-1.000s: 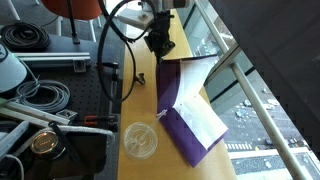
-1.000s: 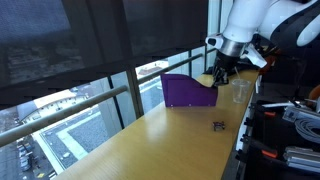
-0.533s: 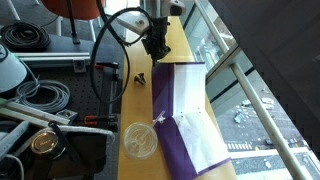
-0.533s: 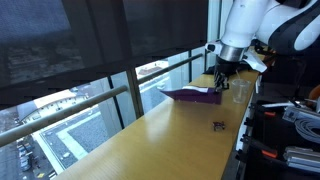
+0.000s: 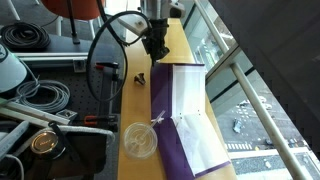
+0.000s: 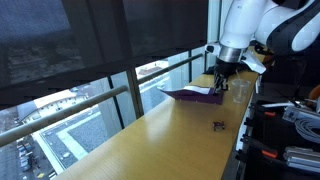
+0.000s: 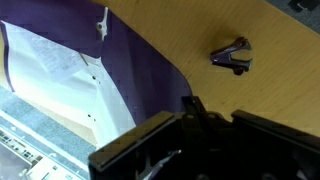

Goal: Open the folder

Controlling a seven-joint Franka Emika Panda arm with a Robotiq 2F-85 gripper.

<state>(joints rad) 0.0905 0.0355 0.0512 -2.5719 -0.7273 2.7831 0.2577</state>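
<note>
Gripper [image 5: 156, 47] hangs over the far end of the purple folder [image 5: 162, 97]; its jaws are shut. Folder lies spread flat on the wooden table [image 5: 132, 100] with white sheets [image 5: 192, 105] showing, so opening looks essentially finished. A clear cup [image 5: 139, 140] stands just beside it.

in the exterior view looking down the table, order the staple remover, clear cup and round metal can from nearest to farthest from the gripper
Measured from the gripper:
1. staple remover: on bare wood close by, beside the top edge of the folder.
2. clear cup: further down the table, next to the folder's lower half.
3. round metal can: off the table, among the cables.
</note>
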